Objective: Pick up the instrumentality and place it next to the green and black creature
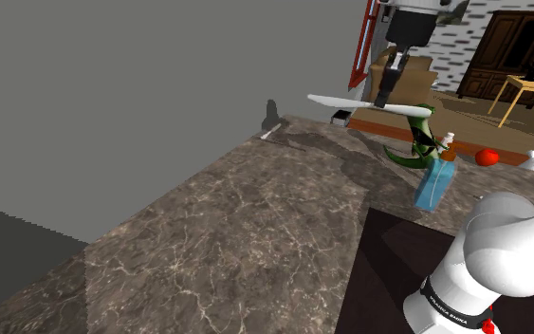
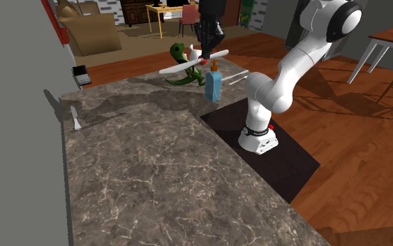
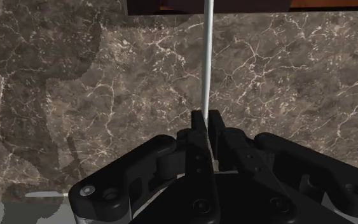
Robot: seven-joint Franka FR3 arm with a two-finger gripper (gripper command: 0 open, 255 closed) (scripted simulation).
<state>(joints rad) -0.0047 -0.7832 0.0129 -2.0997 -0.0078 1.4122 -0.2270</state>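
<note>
My black gripper (image 1: 384, 95) hangs above the far end of the marble countertop (image 1: 236, 218), shut on a long thin white utensil (image 1: 359, 102) that lies level in the air. In the wrist view the fingers (image 3: 196, 127) clasp the white utensil (image 3: 206, 63) edge-on, with the countertop (image 3: 75, 95) below. The green and black creature (image 1: 414, 144), a lizard-like figure, stands on the counter just under and beyond the utensil. In the second exterior view the gripper (image 2: 207, 52) holds the utensil (image 2: 188, 65) right above the creature (image 2: 182, 68).
A blue bottle (image 1: 435, 180) stands beside the creature near the counter's edge, also blue bottle (image 2: 213, 84). A red round thing (image 1: 486, 157) lies past it. A small white object (image 1: 270, 135) lies by the grey wall. The robot's dark stand (image 2: 285, 154) adjoins the counter.
</note>
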